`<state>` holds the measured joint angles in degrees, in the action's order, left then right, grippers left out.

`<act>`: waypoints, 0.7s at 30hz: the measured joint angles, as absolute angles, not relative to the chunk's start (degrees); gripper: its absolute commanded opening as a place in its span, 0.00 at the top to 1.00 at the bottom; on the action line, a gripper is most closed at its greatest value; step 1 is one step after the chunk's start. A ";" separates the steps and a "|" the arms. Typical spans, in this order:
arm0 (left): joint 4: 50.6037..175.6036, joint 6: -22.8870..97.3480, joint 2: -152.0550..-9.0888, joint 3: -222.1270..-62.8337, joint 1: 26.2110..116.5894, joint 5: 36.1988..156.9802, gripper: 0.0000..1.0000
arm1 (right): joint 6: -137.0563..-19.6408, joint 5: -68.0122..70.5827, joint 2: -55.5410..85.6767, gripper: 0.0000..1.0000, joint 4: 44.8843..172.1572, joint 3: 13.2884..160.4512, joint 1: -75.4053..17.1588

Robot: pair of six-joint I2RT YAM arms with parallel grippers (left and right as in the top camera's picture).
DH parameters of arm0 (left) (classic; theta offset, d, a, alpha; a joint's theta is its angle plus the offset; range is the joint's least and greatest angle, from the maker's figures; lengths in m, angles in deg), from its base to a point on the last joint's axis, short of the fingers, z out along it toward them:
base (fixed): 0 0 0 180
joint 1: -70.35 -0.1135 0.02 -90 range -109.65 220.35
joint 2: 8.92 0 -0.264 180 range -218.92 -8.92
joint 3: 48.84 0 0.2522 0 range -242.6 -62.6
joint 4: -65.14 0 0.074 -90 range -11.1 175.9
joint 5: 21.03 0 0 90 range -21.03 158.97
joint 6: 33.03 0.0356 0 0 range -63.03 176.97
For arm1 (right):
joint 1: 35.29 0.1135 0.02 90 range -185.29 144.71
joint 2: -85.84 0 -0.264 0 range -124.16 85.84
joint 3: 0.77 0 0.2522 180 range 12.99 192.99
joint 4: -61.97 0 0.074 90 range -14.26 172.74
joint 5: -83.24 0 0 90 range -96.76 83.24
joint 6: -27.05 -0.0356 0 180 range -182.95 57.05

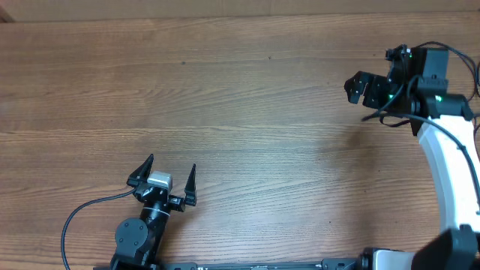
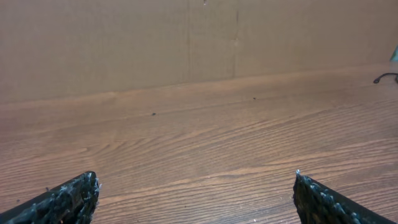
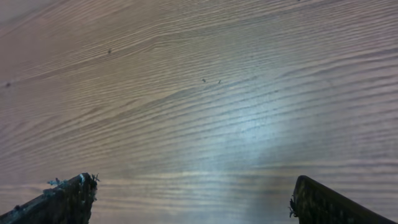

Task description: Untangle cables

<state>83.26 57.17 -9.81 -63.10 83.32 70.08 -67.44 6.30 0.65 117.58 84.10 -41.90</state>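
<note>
Both end effectors stand wide, nothing between the fingers. The right end effector [image 1: 361, 88] hangs over the table [image 1: 247, 90]; the left end effector [image 1: 172, 163] is well apart from it. Loose black cables show on the table at the upper right. A thin black cord [image 1: 370, 118] lies just beside the right end effector, and I cannot tell whether it is a task cable or arm wiring. Such cables should be light, limp and slippery, so a grip near a plug end looks best.
</note>
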 measured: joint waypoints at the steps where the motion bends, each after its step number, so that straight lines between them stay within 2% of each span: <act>1: 83.26 57.17 -9.81 -63.10 83.32 70.08 0.01 | -67.42 6.35 2.47 0.00 115.77 82.55 -41.90; 3: 83.26 57.17 -9.79 -63.10 83.32 70.08 0.00 | -67.46 6.41 6.10 0.00 112.88 79.69 -41.90; 6: 83.24 57.20 -9.77 -63.12 83.32 70.08 0.00 | -67.49 6.35 13.64 0.00 102.06 71.34 -41.90; 17: 83.26 57.20 -9.68 -63.10 83.32 70.08 0.00 | -67.46 6.41 40.65 0.00 64.75 29.46 -41.90; 21: 83.26 57.20 -9.68 -63.10 83.32 70.10 0.01 | -67.46 6.45 49.39 0.00 56.58 19.04 -41.90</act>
